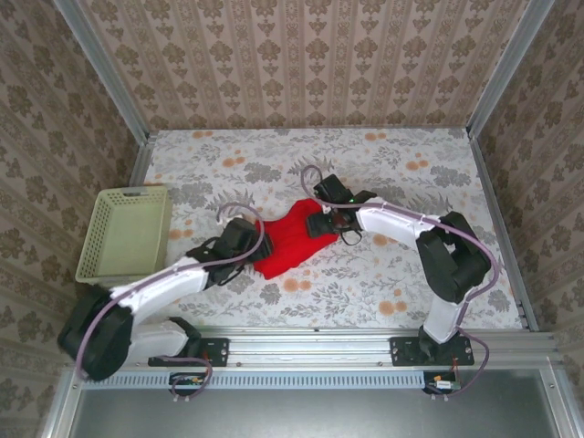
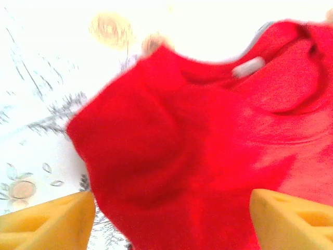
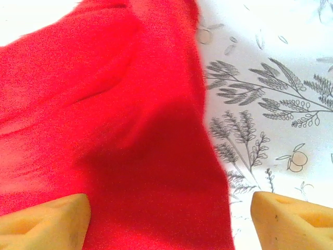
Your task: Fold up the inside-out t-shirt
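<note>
Red cloth sits near the middle of the flowered table [image 1: 411,182] in the overhead view: the inside-out t-shirt [image 1: 290,239] lies bunched in a rough wedge, with the left gripper [image 1: 245,239] at its left edge and the right gripper [image 1: 327,222] at its upper right edge. A pale yellow-green basket [image 1: 133,192] stands well apart to the left. We judge that the bunching is the first risk: a fold begun on a crumpled shirt would lock in the creases. In the left wrist view, the left gripper's yellow fingers [image 2: 47,221] stand wide apart with nothing pinched between them; the t-shirt [image 2: 182,130] lies below and beyond them, its neckline [image 2: 307,78] and a small white label [image 2: 248,66] showing at upper right. The picture is blurred, so we cannot tell how many layers lie under the fingers; we think closing here could catch both layers, or only a loose ridge that slips out on lifting. In the right wrist view, the right gripper's fingers [image 3: 291,216] are spread wide and hold nothing; one finger hangs over the cloth, the other over bare table, with the shirt's edge running between them. We think a grab here might miss the edge or take too shallow a bite, and if the two arms pull unevenly the shirt could twist or drag across the table instead of opening out.
</note>
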{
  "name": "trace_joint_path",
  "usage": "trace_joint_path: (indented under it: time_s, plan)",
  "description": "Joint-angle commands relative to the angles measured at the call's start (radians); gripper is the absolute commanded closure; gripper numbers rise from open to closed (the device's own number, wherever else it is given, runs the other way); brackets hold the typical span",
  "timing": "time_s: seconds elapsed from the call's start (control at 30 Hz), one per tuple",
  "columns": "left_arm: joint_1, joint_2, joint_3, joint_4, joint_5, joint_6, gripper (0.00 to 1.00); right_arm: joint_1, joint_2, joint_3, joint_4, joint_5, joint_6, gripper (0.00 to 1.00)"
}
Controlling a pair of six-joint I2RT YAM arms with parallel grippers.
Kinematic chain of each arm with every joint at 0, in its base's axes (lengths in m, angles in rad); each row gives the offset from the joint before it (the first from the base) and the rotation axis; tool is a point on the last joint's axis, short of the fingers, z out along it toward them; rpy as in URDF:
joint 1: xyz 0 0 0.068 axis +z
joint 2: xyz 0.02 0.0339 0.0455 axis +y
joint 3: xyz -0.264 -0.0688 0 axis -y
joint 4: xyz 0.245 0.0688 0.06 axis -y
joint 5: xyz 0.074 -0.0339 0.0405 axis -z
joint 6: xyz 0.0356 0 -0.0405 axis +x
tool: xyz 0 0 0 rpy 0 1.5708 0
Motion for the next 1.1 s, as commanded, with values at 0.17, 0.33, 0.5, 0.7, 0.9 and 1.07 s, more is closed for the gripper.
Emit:
trace_joint_path:
  time_s: [0.17,0.33,0.5,0.7,0.9,1.07]
  plan:
    - [0.139,-0.394,-0.007,-0.285,-0.077,0.104,0.03,0.207,0.105,0.158,-0.168,0.165,-0.012,0.08]
    - [0.217,-0.522,0.005,-0.342,-0.067,0.158,0.0,0.149,0.255,0.247,-0.206,0.145,0.026,0.06]
    - [0.227,-0.547,0.016,-0.336,-0.06,0.207,0.0,-0.033,0.322,0.312,-0.25,0.155,-0.005,0.06]
    - [0.231,-0.521,0.029,-0.303,-0.068,0.246,0.0,-0.305,0.371,0.398,-0.266,0.154,-0.108,0.07]
    - [0.241,-0.506,0.007,-0.234,-0.073,0.275,0.0,-0.49,0.449,0.587,-0.328,0.157,-0.246,0.07]
    - [0.281,-0.471,0.012,-0.224,-0.086,0.312,0.0,-0.625,0.544,0.741,-0.385,0.198,-0.324,0.07]
